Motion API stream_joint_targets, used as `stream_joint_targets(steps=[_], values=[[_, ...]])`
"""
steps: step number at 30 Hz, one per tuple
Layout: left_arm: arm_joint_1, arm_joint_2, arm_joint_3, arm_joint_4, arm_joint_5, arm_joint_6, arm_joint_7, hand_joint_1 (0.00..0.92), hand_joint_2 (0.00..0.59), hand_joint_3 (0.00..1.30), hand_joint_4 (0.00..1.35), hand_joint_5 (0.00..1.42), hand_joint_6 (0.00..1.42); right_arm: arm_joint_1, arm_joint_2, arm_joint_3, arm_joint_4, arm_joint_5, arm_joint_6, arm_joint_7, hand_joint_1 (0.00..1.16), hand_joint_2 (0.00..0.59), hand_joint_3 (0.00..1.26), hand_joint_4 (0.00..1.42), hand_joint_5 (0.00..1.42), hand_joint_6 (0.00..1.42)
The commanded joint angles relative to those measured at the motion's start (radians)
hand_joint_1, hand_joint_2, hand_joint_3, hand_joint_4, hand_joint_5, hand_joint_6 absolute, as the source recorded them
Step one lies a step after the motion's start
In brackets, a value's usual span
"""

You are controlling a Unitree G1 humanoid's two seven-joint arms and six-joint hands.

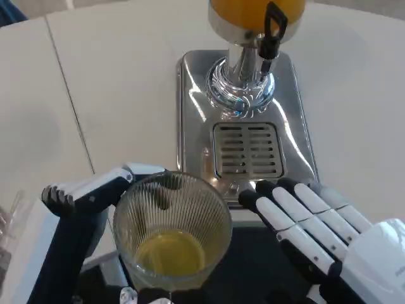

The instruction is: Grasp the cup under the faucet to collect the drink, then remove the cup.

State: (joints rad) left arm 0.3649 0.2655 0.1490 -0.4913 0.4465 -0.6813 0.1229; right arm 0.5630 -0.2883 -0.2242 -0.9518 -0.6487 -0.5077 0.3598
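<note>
Left hand [95, 190] gripped the cup [172, 231] from its left side, fingers wrapped round the rim and wall, holding it low in the head view, just in front of the chrome base [190, 95] and clear of the faucet [272, 31]. Cup was clear ribbed glass, round, with a shallow pool of yellow drink [171, 253] in the bottom. Right hand [316, 221] lay flat and spread just right of the cup, holding nothing, fingertips hovering above the base's front edge near the slotted drip grate [248, 150]; beyond stood the orange-filled dispenser [247, 12] on the white table [114, 82].
</note>
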Motion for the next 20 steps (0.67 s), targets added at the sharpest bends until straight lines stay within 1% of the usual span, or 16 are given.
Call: stream_joint_targets(steps=[1, 4, 12, 20], values=[[-0.007, -0.010, 0.000, -0.010, 0.007, -0.032, 0.001, 0.832, 0.000, 1.04, 1.12, 1.21, 1.42, 0.020, 0.006, 0.014, -0.015, -0.009, -0.002, -0.007, 0.04, 0.586, 0.03, 0.00, 0.00, 0.02], [-0.013, -0.014, 0.002, -0.008, 0.006, -0.030, 0.001, 0.832, 0.000, 1.04, 1.12, 1.21, 1.42, 0.019, 0.009, 0.020, -0.017, -0.013, 0.004, -0.006, 0.04, 0.586, 0.03, 0.00, 0.00, 0.02], [-0.017, -0.030, -0.006, -0.005, 0.003, -0.017, 0.001, 0.832, 0.000, 1.04, 1.12, 1.21, 1.42, 0.014, -0.002, 0.013, -0.026, -0.005, 0.026, 0.006, 0.04, 0.586, 0.03, 0.00, 0.00, 0.03], [-0.022, -0.039, -0.005, -0.005, 0.005, -0.011, -0.002, 0.832, 0.000, 1.05, 1.13, 1.21, 1.42, 0.000, -0.006, 0.030, -0.035, -0.012, 0.053, 0.018, 0.04, 0.586, 0.03, 0.00, 0.00, 0.03]])
